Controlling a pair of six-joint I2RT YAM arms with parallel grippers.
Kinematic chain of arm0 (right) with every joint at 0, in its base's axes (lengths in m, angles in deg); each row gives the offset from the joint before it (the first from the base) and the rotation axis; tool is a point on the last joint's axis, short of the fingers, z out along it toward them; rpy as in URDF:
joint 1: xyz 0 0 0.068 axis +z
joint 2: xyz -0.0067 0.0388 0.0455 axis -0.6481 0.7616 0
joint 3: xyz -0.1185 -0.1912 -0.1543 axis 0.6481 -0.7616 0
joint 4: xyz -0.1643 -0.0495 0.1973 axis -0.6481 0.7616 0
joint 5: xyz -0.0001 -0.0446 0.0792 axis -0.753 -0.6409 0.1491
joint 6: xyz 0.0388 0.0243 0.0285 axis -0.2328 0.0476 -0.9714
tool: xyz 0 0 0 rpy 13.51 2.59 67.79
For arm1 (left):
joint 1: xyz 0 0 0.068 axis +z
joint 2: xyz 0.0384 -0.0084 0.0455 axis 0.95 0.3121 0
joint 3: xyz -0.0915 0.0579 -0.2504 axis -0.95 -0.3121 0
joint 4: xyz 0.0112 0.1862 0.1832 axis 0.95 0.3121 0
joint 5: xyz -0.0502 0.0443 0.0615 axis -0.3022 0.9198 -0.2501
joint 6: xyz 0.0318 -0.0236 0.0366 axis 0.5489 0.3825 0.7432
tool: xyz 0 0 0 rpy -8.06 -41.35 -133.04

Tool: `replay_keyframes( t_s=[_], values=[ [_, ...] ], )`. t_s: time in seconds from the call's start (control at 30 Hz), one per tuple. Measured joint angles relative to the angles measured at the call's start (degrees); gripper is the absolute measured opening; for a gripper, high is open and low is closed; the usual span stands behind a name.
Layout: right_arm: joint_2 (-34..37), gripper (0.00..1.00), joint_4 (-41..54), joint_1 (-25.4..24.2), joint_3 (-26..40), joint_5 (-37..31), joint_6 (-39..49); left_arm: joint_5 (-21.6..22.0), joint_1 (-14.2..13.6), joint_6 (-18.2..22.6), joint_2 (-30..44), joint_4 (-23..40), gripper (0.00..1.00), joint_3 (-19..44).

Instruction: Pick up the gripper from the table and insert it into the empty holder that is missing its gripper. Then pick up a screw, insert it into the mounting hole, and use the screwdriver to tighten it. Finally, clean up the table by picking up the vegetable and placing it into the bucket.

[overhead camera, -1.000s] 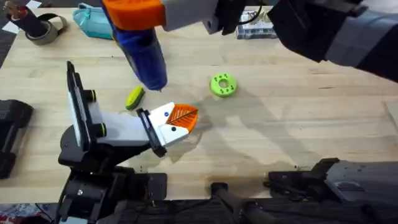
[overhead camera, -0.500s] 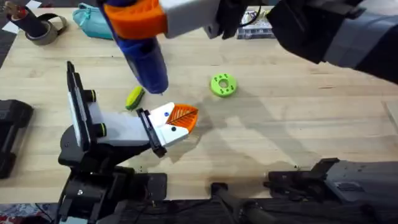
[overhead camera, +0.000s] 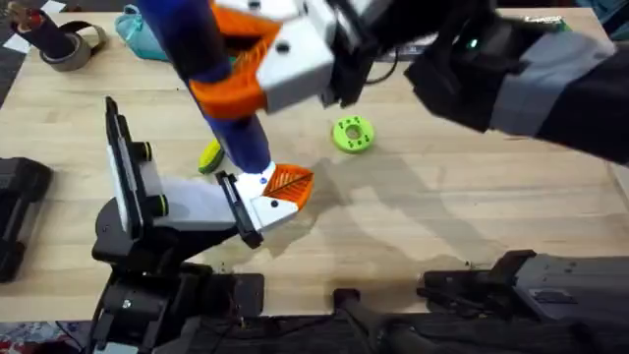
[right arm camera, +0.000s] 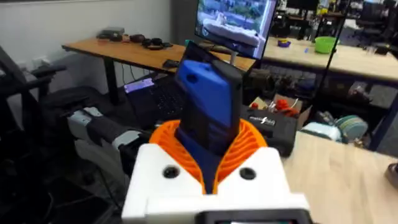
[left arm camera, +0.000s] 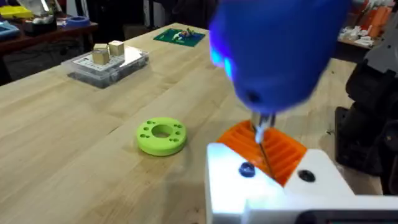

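1. The right gripper [overhead camera: 260, 69] is clamped on the blue handle of the screwdriver [overhead camera: 221, 84], its orange ribbed pads [right arm camera: 214, 149] pressed to either side of the handle.
2. The screwdriver stands nearly upright, leaning a little, directly above the holder's [overhead camera: 182, 202] clamp end; its thin metal tip [left arm camera: 262, 134] points down toward the gripper [overhead camera: 275, 192].
3. The gripper, a white block with an orange ribbed tip, sits in the black clamp at the holder's end, orange tip pointing away from the holder.
4. In the left wrist view the metal tip is in the air above the gripper's orange ribbed face, just beside a dark dot [left arm camera: 247, 169] on the white block.
5. The vegetable [overhead camera: 210, 155] lies on the table [overhead camera: 442, 216] just behind the holder's clamp end, partly hidden by the screwdriver.
6. A green round disc [overhead camera: 353, 135] with holes lies on the table, beyond the gripper's orange tip and apart from it.
7. A teal pouch [overhead camera: 147, 34] lies at the far table edge behind the holder; what it contains cannot be seen. A tape roll [overhead camera: 64, 44] is beside it.
8. The left gripper's fingers are closed.
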State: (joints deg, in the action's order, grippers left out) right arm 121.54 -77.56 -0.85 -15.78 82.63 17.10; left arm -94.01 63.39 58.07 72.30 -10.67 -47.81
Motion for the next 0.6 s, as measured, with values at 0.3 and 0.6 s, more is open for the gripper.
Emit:
replay_keyframes(
  t_s=[0.3, 0.6],
  values=[
    [-3.05, 0.046, -1.82, 0.31, -4.25, -1.28, 1.66, 0.0, 0.0, 0.0, -0.02, 0.0, 0.014, 0.0],
    [-3.8, 0.047, -3.87, 0.59, -5.14, -1.52, 3.41, 0.0, 0.0, 0.0, -0.02, 0.0, 0.014, 0.0]
  ],
)
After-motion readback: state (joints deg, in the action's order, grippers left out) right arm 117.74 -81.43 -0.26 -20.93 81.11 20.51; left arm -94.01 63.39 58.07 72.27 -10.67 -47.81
